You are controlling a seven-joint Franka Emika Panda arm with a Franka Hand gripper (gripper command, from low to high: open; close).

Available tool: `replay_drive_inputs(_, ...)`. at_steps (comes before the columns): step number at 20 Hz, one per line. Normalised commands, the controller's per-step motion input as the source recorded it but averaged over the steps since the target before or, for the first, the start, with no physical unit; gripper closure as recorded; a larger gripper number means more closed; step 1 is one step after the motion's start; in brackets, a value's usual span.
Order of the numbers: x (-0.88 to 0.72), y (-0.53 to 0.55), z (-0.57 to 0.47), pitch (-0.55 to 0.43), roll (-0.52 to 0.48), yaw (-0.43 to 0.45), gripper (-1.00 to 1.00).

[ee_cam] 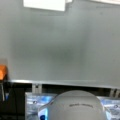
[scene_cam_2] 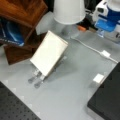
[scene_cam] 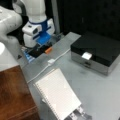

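We count one grey tabletop (scene_cam: 100,85), and on it one of each larger thing. The white and blue robot arm (scene_cam: 37,22) stands at a front view's top left, its base on the table's far edge; the same arm shows at a front view's top right (scene_cam_2: 108,15). We cannot make out the gripper in any view, so we cannot tell how its fingers stand. One black flat-topped box with a silver drawer front (scene_cam: 96,51) sits at a front view's right. One white spiral-bound notebook (scene_cam: 58,96) leans tilted on a metal stand (scene_cam_2: 37,77), well apart from the box. One dark wooden shelf unit (scene_cam_2: 21,15) stands just beside the notebook. One white lampshade-like cone (scene_cam_2: 68,10) rises behind it. One thin white cable (scene_cam: 47,66) crosses the table between arm and notebook, with a small white plug block (scene_cam: 51,61) midway. One small white card (scene_cam: 86,55) lies on the box's front edge. One small orange block (scene_cam: 48,50) lies near the arm's base.
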Motion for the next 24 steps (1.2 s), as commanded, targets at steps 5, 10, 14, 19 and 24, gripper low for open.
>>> replay_drive_inputs(5,-0.18,-0.04,-0.4,-0.211,0.091,-0.059,1.0)
replay_drive_inputs(10,-0.3,-0.03,-0.38,-0.224,0.071,-0.07,1.0)
replay_drive_inputs(14,-0.4,-0.06,-0.37,-0.249,0.039,-0.057,1.0)
replay_drive_inputs(19,-0.5,-0.13,-0.42,-0.303,0.02,-0.048,1.0)
replay_drive_inputs(24,-0.62,-0.22,-0.55,-0.405,0.017,-0.045,1.0)
